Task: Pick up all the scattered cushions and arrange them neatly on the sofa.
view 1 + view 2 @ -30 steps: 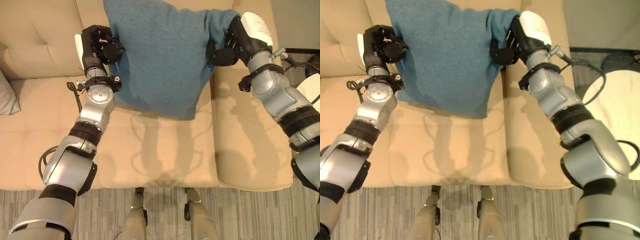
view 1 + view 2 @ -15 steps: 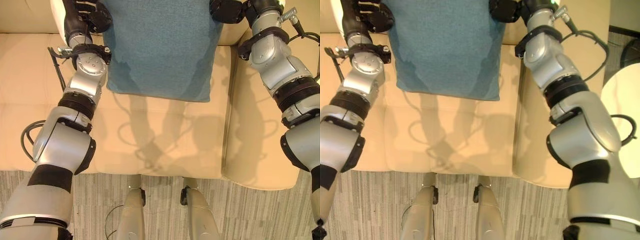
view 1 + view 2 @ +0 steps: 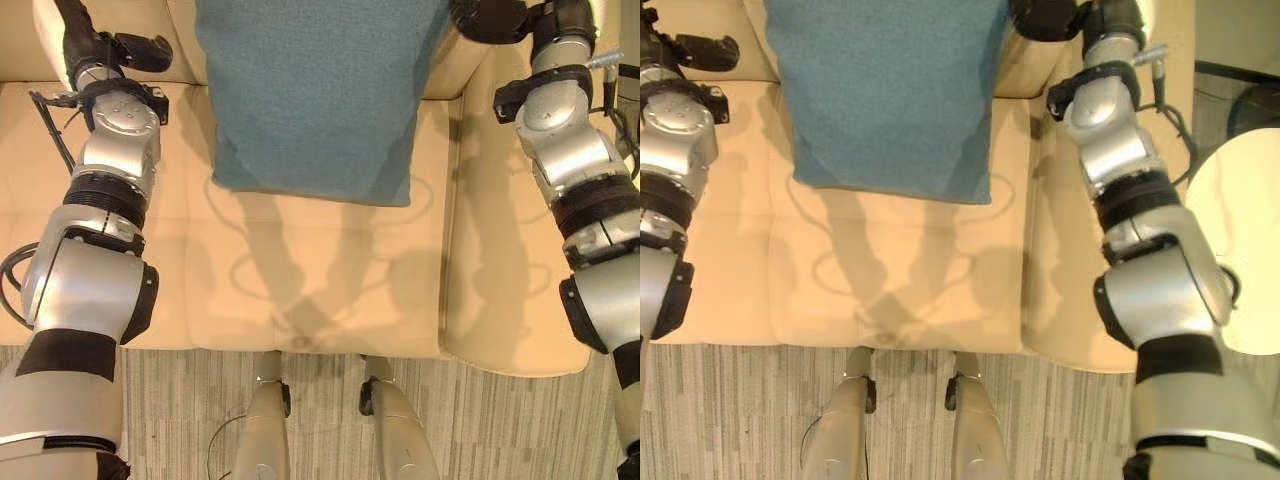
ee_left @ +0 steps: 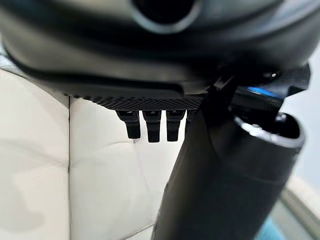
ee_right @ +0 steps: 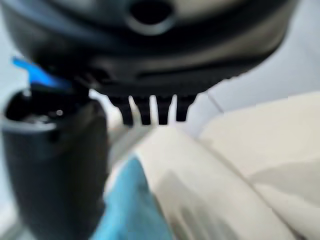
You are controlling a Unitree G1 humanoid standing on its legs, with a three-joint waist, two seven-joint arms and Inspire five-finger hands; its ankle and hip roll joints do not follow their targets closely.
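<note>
The teal cushion [image 3: 315,95] stands propped against the backrest of the beige sofa [image 3: 330,290], its lower edge resting on the right-end seat pad, its upper part beyond the eye views. The left hand [image 3: 105,50] is beside the cushion's left edge and apart from it; in its own wrist view its fingers [image 4: 150,125] are straight and hold nothing, with bare sofa upholstery past them. The right hand [image 3: 495,18] is at the cushion's upper right corner; in its wrist view the fingers [image 5: 150,110] extend straight, with teal fabric just beside the thumb, and no clamp on the cloth can be made out. Judgement: this cushion is essentially placed on the sofa and appears released. Whether other cushions are left to collect cannot be told. The striped carpet [image 3: 500,430] in front of the sofa carries none.
</note>
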